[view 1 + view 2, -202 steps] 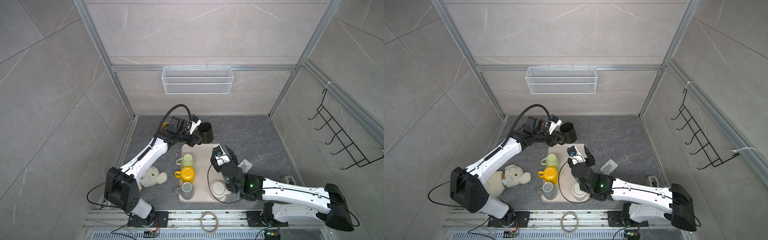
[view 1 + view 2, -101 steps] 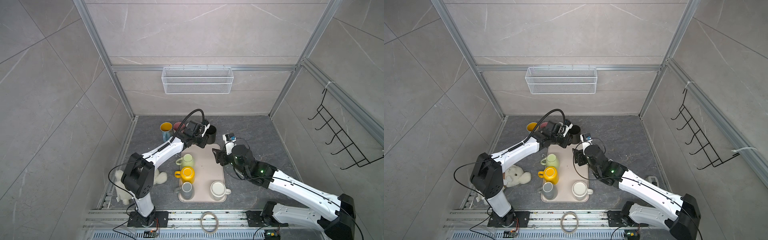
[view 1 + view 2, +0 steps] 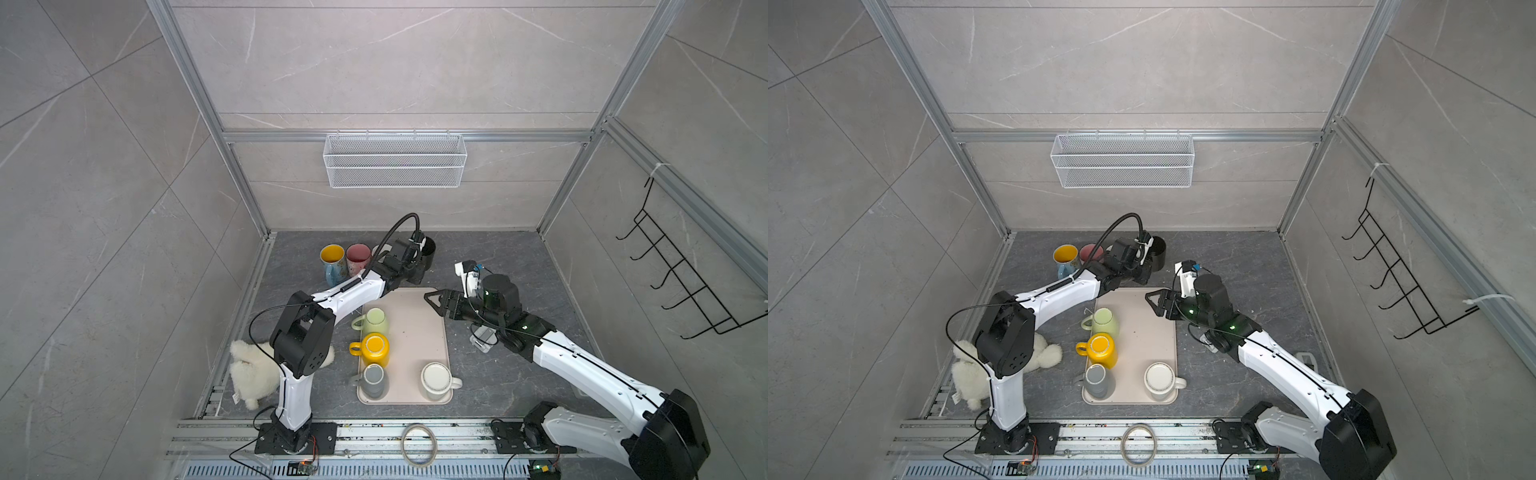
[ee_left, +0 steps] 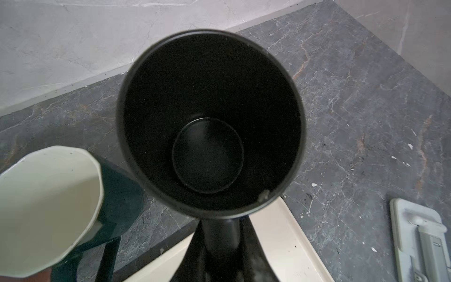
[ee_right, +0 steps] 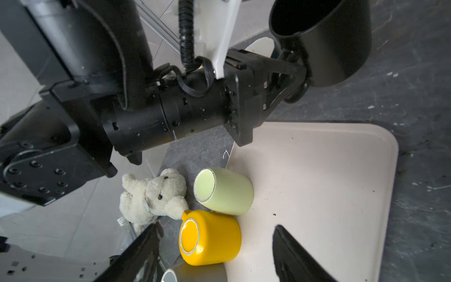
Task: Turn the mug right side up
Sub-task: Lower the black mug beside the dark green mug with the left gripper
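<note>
L hand [image 5: 295, 80] is clamped on the handle of the black mug [image 3: 428, 249]. The mug is mouth up over the bench [image 3: 498, 257], at 12 o'clock from the tray [image 3: 415, 332], just past its far edge; can't tell if the base touches down. R hand [image 3: 434, 303] is spread wide w/ nothing in it, above the tray's 1 o'clock corner. Green mug [image 3: 374, 322], yellow mug [image 3: 374, 349] & grey mug [image 3: 373, 378] line the tray's 9 o'clock side, white mug [image 3: 436, 380] at 5 o'clock, all bottoms up.
</note>
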`<state>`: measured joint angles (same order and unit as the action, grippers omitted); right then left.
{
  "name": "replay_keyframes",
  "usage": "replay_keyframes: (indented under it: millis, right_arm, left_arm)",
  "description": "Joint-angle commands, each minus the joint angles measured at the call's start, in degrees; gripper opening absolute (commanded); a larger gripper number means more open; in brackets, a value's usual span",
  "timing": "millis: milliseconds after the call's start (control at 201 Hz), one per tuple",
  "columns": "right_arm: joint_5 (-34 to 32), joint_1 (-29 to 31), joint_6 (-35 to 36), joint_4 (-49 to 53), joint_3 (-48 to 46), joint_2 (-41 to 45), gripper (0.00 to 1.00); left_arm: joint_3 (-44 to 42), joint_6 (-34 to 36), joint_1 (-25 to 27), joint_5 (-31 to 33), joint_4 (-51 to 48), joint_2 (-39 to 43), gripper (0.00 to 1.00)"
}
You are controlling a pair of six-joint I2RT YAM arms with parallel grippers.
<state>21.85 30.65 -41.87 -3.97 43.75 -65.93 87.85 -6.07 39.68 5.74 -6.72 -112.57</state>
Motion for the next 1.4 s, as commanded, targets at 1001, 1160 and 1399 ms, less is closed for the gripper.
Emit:
replay_keyframes:
  millis: [1001,1160,1399]
  right_arm:
    - [19.6,-8.4,-19.3,-26.7,-12.9,-1.7,0.70]
    - [19.8,-8.6,-19.2,-26.8,-12.9,-1.9,0.70]
    - [19.9,-8.8,-19.3,-26.8,-13.1,-2.3,0.70]
  left_arm:
    - [8.5,-10.7,-1.1,12.2,12.7,-12.3,0.00]
    - [8.4,-12.3,-1.7,12.0,12.3,-13.1,0.00]
    - [8.3,-13.6,-2.2,11.9,11.7,-13.7,0.00]
